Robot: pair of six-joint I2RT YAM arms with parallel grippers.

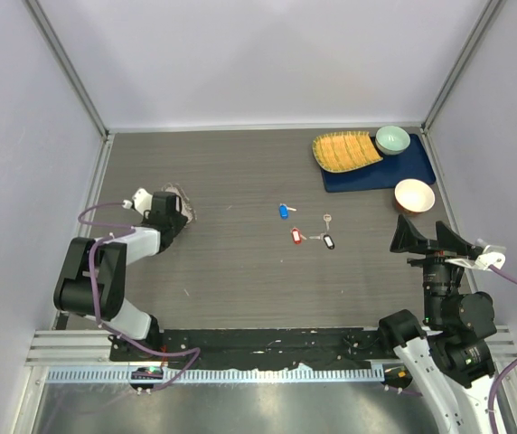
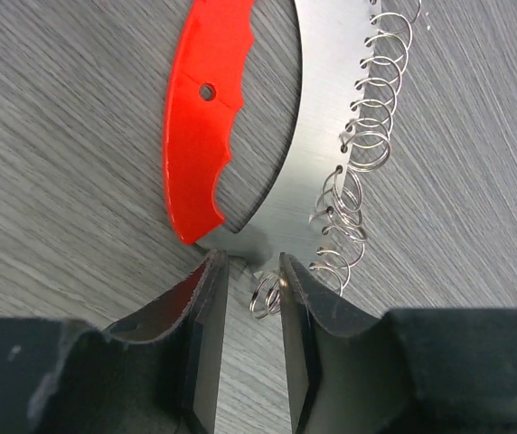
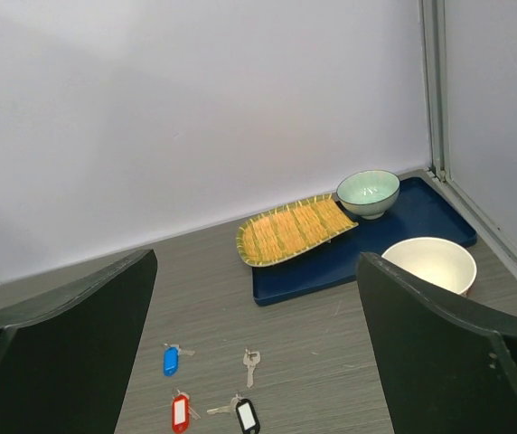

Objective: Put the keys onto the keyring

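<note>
**At the left claw's tips, a keyring loop is framed**

Between the narrowly parted fingers of the left claw (image 2: 251, 271), a small end loop of the keyring (image 2: 308, 154) is seen. The loop is touched by one finger (image 2: 308, 316), and a strip of table (image 2: 60, 181) is left bare between it and the other, so nothing is clamped. The red fob (image 2: 200, 127) and wire coils are laid just beyond the tips. The right claw (image 3: 257, 262) is held wide open and empty. The keys (image 3: 180, 413) are scattered ahead of it, well apart from the keyring.
</note>
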